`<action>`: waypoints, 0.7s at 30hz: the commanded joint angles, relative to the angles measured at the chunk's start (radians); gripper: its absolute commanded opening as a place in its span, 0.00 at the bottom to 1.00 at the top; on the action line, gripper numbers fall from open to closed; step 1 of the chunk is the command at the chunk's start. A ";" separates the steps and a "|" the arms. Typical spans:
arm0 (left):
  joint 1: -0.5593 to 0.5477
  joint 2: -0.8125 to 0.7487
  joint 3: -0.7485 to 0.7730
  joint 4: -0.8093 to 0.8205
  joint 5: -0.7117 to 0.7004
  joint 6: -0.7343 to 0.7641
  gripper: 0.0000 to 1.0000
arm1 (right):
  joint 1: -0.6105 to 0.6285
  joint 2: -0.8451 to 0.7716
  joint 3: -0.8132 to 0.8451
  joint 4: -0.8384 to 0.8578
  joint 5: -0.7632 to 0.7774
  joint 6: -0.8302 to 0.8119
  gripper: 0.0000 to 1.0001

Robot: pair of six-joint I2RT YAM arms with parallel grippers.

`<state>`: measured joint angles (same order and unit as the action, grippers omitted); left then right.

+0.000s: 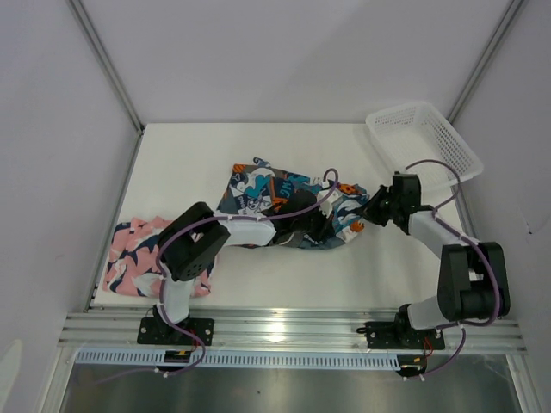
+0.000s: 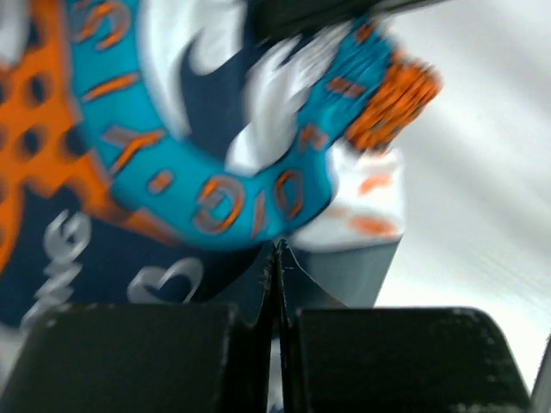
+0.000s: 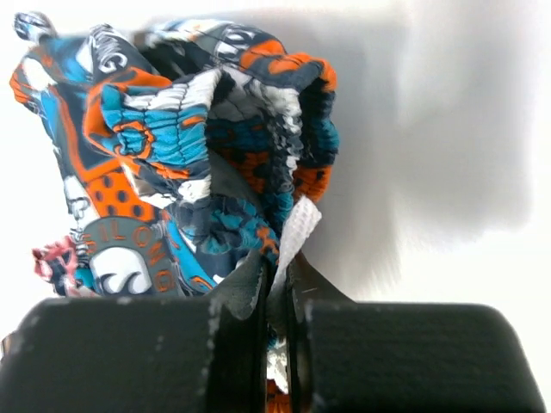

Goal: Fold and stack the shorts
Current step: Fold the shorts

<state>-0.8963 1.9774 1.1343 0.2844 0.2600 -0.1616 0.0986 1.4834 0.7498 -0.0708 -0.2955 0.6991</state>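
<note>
Right gripper (image 3: 277,274) fingers are pinched on the patterned shorts (image 3: 172,155); we see a white mesh strip and dark fabric caught between them. Left gripper (image 2: 277,262) fingers are pressed together, and we read a thin dark fold of those shorts nipped at the tips. Patterned shorts lie bunched on the table (image 1: 301,146), down-left of the basket (image 1: 422,142). Right gripper is at their basket-side end, left gripper on their near edge. Pink shorts (image 1: 142,254) sit crumpled well left of the basket, apart from the patterned pair.
</note>
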 commanded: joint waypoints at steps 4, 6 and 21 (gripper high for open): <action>0.037 -0.129 -0.028 0.133 -0.053 -0.085 0.00 | -0.149 -0.127 0.092 -0.375 0.088 -0.190 0.00; 0.045 -0.146 -0.050 0.169 -0.077 -0.098 0.00 | -0.163 -0.133 0.108 -0.408 0.078 -0.220 0.00; 0.043 -0.002 -0.191 0.286 -0.200 -0.285 0.00 | -0.183 -0.236 0.214 -0.515 0.087 -0.207 0.00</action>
<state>-0.8509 1.9774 0.9588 0.4915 0.1314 -0.3939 -0.0772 1.3102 0.9253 -0.5457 -0.2405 0.4999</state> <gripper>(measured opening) 0.001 0.043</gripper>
